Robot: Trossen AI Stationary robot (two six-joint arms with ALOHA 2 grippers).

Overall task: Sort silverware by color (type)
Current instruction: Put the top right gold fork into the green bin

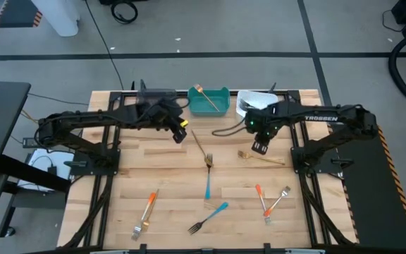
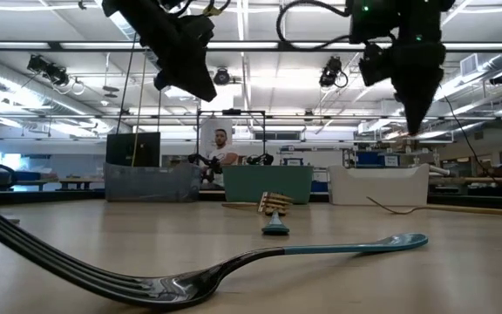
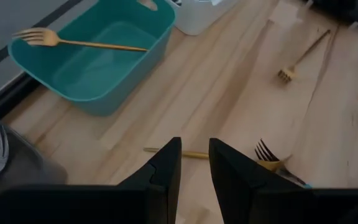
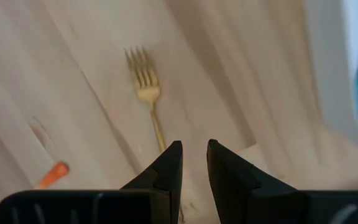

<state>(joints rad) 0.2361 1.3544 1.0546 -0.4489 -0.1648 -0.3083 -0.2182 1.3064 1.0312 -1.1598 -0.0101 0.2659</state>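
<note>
Silverware lies scattered on the wooden table (image 1: 132, 176). One gold fork (image 1: 201, 143) and another gold fork (image 1: 263, 158) rest flat at mid-table. Two blue-handled forks (image 1: 208, 182) (image 1: 208, 217) and three orange-handled forks (image 1: 146, 209) (image 1: 261, 200) lie nearer the front. A further gold fork (image 3: 79, 42) lies in the teal bin (image 1: 208, 100). My left gripper (image 1: 180, 135) hangs open above the first gold fork's handle (image 3: 194, 154). My right gripper (image 1: 261, 147) points down, open, above the second gold fork (image 4: 148, 93). Neither holds anything.
A white bin (image 1: 252, 103) stands right of the teal one at the far edge, and a dark grey bin (image 3: 5, 162) stands to its left. One orange fork (image 1: 279, 200) crosses another on the right. Bare wood shows at the table's left.
</note>
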